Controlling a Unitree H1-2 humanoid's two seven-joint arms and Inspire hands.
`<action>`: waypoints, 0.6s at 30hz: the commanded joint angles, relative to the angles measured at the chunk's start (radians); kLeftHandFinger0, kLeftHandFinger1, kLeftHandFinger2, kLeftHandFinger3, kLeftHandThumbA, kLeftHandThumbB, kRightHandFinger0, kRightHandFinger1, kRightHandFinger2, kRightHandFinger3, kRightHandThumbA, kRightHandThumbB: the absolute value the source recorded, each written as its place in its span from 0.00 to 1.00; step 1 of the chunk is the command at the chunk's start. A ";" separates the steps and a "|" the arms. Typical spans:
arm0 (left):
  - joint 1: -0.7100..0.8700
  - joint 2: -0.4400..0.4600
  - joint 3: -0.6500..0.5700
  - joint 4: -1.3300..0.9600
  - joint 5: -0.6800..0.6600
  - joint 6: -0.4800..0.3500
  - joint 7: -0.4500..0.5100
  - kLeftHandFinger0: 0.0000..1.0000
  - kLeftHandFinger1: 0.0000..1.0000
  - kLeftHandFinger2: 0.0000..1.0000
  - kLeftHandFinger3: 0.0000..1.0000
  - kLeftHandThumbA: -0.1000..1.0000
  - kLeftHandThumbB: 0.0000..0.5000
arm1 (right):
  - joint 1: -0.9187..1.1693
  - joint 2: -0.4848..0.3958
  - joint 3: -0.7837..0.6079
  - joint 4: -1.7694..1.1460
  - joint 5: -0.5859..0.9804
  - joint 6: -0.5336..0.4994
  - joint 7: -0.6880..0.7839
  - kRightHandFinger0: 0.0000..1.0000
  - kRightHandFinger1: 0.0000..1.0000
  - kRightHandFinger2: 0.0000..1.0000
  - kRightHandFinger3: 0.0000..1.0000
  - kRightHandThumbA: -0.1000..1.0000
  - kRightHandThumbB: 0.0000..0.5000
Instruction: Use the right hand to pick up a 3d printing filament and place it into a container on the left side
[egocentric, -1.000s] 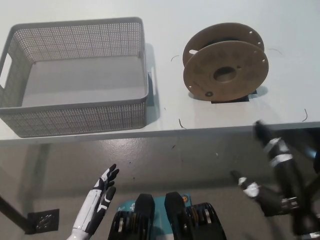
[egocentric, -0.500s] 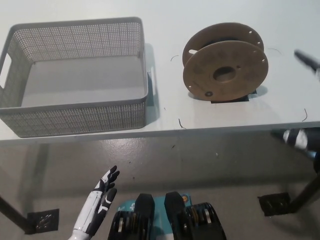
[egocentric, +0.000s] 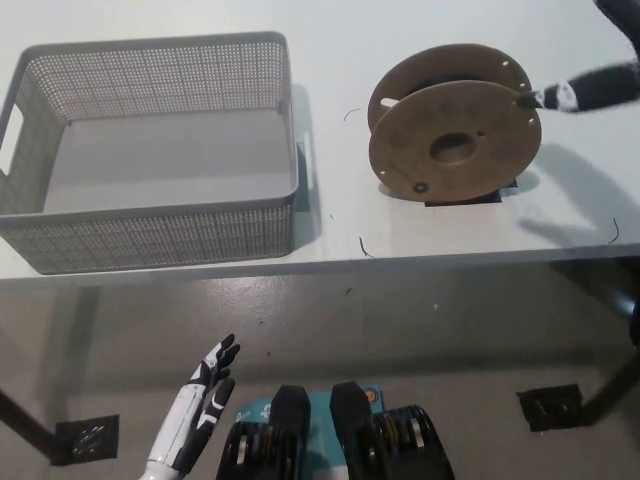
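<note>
Right, reach-in step, nothing grasped yet. The spool (egocentric: 455, 135) stands on edge on the table (egocentric: 420, 240), right of centre, on a dark patch, well apart from the grey basket (egocentric: 150, 150) on the left, which holds nothing.

To do this well: the hand should come around the spool's rim from the right and close across both brown discs, or hook into the hub hole, because a round thing standing on edge will likely roll or tip if it is nudged from one side only. Grip firm before lifting, then carry it over the basket wall with room to spare, since the near wall is tall and the spool is wide. Thin loose strands on the table near the spool could snag.

The right hand (egocentric: 590, 85) comes in at the top right edge, one fingertip at or just beside the rim of the front disc; real contact is hard to judge. Most of the hand is cut off by the edge, so how far open it is cannot be told. It holds nothing visible.

The left hand (egocentric: 205, 385) hangs low below the table edge, fingers apart, idle.
</note>
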 joint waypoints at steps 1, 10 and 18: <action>-0.009 0.014 -0.002 -0.013 0.008 -0.052 -0.003 1.00 1.00 1.00 1.00 1.00 0.37 | -0.371 -0.075 0.180 0.242 -0.187 0.153 0.275 1.00 1.00 1.00 1.00 1.00 0.92; 0.008 0.009 -0.008 -0.004 0.012 -0.054 -0.003 1.00 1.00 1.00 1.00 1.00 0.38 | -0.516 0.008 0.268 0.450 -0.153 0.173 0.335 1.00 1.00 1.00 1.00 1.00 0.98; 0.006 0.012 -0.015 -0.005 0.005 -0.040 -0.017 1.00 1.00 1.00 1.00 1.00 0.36 | -0.613 0.034 0.316 0.568 -0.163 0.180 0.393 1.00 1.00 1.00 1.00 1.00 0.99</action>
